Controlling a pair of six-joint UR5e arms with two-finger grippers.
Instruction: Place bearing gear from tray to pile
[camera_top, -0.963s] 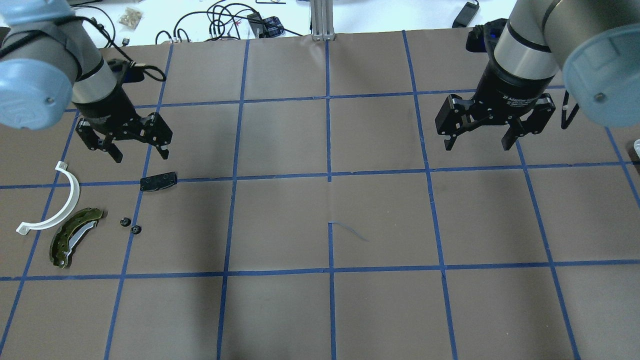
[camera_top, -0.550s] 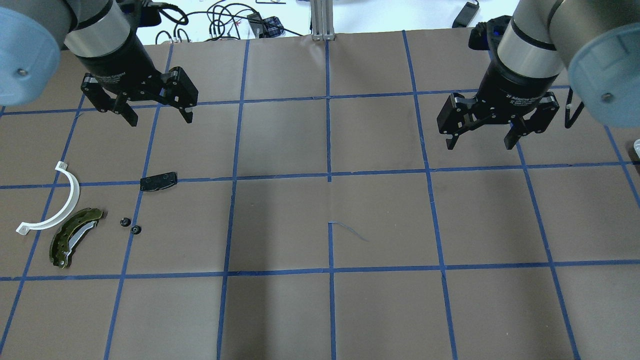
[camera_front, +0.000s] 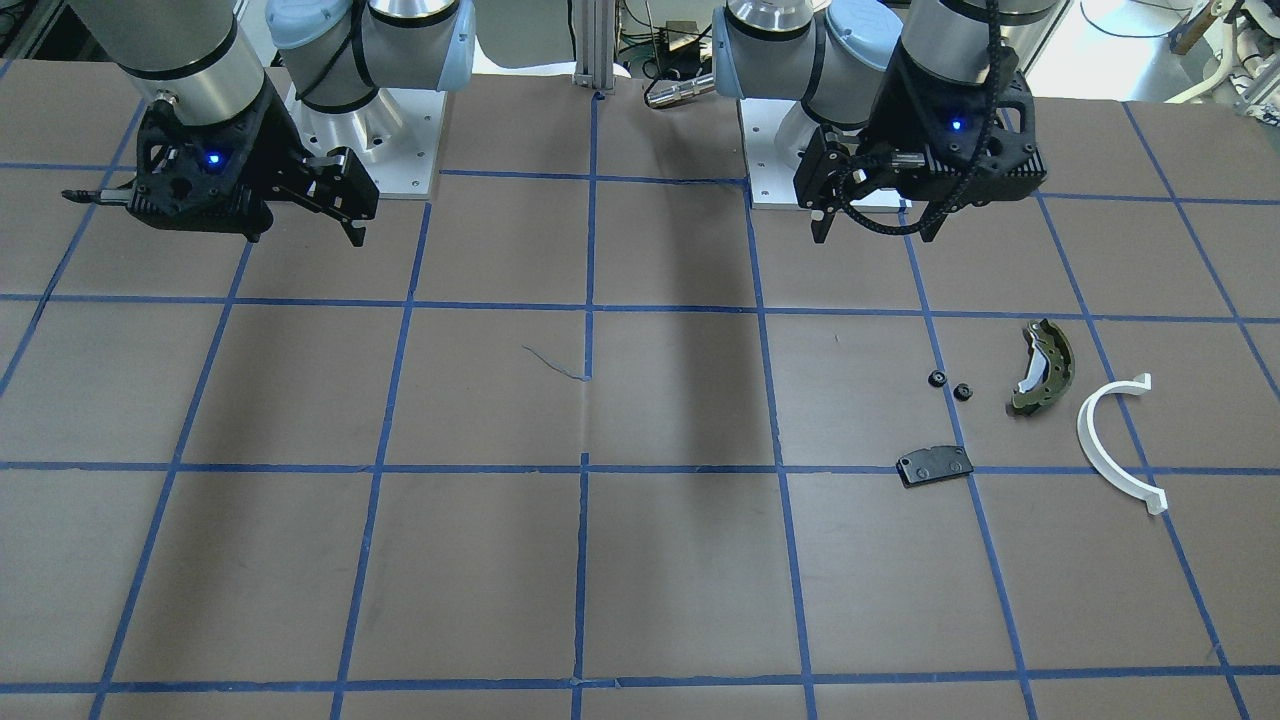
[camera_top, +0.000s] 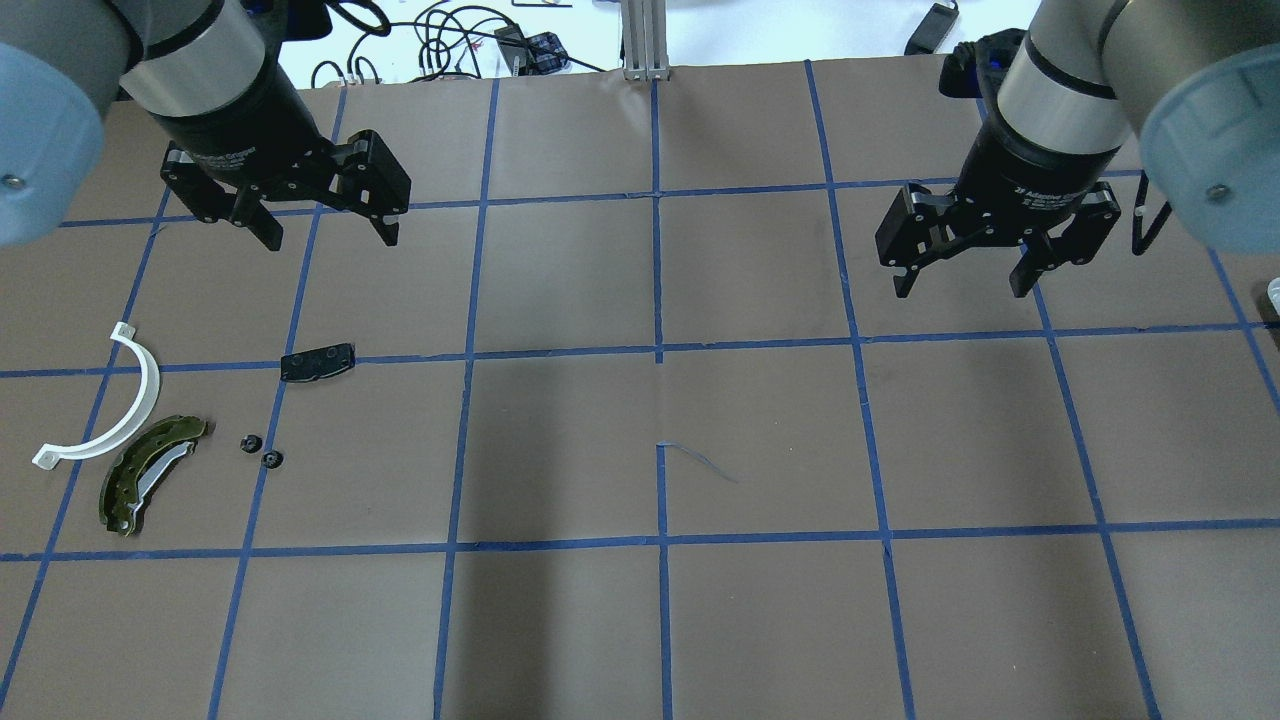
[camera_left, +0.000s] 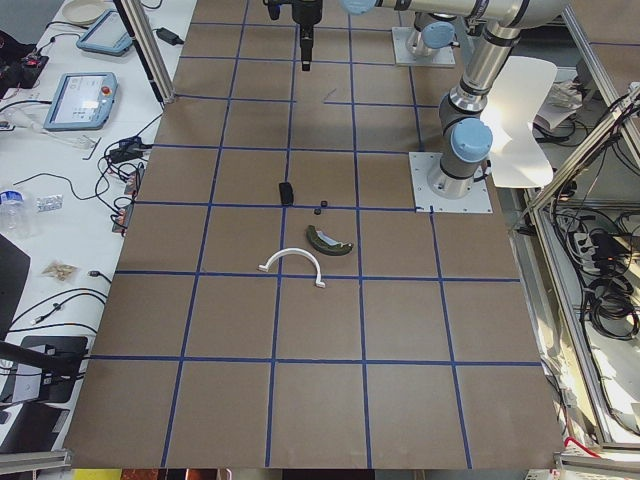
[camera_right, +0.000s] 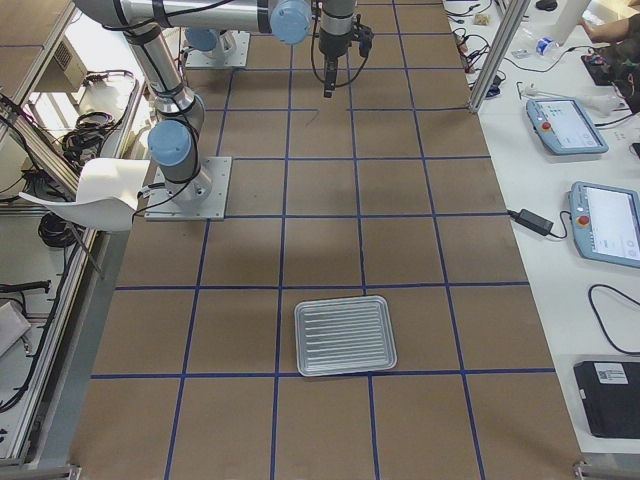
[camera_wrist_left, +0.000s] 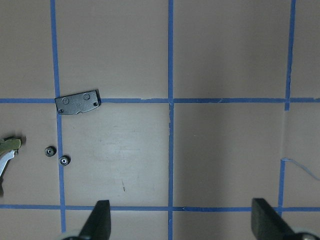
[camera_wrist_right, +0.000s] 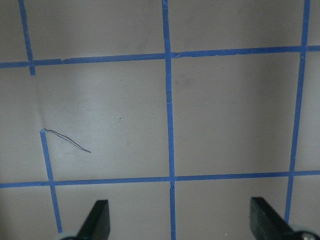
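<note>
Two small black bearing gears (camera_top: 251, 442) (camera_top: 271, 459) lie on the brown table beside the pile; they also show in the left wrist view (camera_wrist_left: 49, 150). The pile holds an olive-green brake shoe (camera_top: 150, 475), a white plastic arc (camera_top: 152, 385) and a black pad plate (camera_top: 317, 362). My left gripper (camera_top: 332, 238) is open and holds nothing, hanging above the table beyond the pad plate. My right gripper (camera_top: 958, 290) is open and holds nothing, far off on the right side. The silver ribbed tray (camera_right: 345, 335) shows only in the exterior right view.
Blue tape lines (camera_top: 658, 350) divide the table into squares. A thin loose thread (camera_top: 700, 462) lies near the middle. Cables and tablets (camera_right: 605, 220) lie on the white bench beyond the table's far edge. The robot bases (camera_front: 380, 150) stand at the table's rear.
My left gripper has risen and moved away from the pile toward the far side and a little right, still open. My right gripper has barely moved. The parts have not moved.
</note>
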